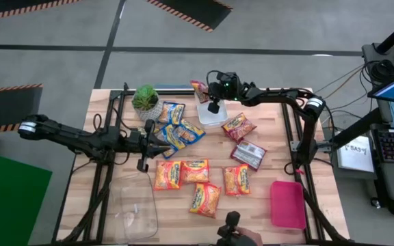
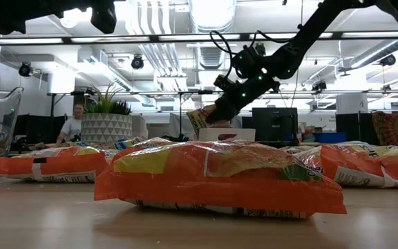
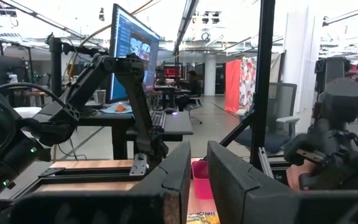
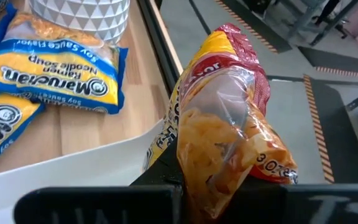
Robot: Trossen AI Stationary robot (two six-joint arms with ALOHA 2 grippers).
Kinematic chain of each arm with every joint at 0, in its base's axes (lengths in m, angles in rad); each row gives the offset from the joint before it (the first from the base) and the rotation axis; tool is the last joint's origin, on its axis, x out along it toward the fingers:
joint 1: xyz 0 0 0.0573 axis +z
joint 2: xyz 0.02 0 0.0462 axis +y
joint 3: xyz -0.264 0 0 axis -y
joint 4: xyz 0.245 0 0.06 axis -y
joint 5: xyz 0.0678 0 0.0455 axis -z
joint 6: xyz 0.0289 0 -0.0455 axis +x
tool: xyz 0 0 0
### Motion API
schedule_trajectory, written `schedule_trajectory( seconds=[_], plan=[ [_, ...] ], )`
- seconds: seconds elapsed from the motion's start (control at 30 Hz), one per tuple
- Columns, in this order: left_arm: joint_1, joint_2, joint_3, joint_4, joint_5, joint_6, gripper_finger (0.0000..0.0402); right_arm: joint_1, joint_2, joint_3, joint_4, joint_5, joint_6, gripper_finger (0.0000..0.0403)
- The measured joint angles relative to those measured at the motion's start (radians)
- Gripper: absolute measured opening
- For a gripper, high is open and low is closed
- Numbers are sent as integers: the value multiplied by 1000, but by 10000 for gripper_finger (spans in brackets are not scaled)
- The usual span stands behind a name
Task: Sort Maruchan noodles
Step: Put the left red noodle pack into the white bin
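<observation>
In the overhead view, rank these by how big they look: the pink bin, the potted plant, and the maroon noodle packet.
1. pink bin
2. and 3. potted plant and maroon noodle packet: look about alike, too close to rank.

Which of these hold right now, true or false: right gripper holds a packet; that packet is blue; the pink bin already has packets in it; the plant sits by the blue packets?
1. The right gripper holds a packet. True: it is shut on a red packet above the white bin.
2. That packet is blue. False: it is red and yellow.
3. The pink bin has packets in it. False: nothing shows inside it.
4. The potted plant sits beside the blue packets. True.
</observation>
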Motion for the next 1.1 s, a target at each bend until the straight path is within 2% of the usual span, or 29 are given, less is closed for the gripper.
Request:
schedule_trajectory(
  seconds=[0.2, 0.8, 0.93, 1.1],
  plan=[
    [0, 2, 0, 0, 0, 0, 39, -2, 0, -2, -23, 4, 56, 22],
    [0, 1, 0, 7, 0, 11, 39, -2, 0, -2, -55, 42, 61, 23],
    [0, 1, 0, 7, 0, 11, 39, -2, 0, -2, -54, 47, 73, 42],
    [0, 1, 0, 8, 0, 12, 39, -2, 0, -2, -53, 49, 98, 85]
  ],
)
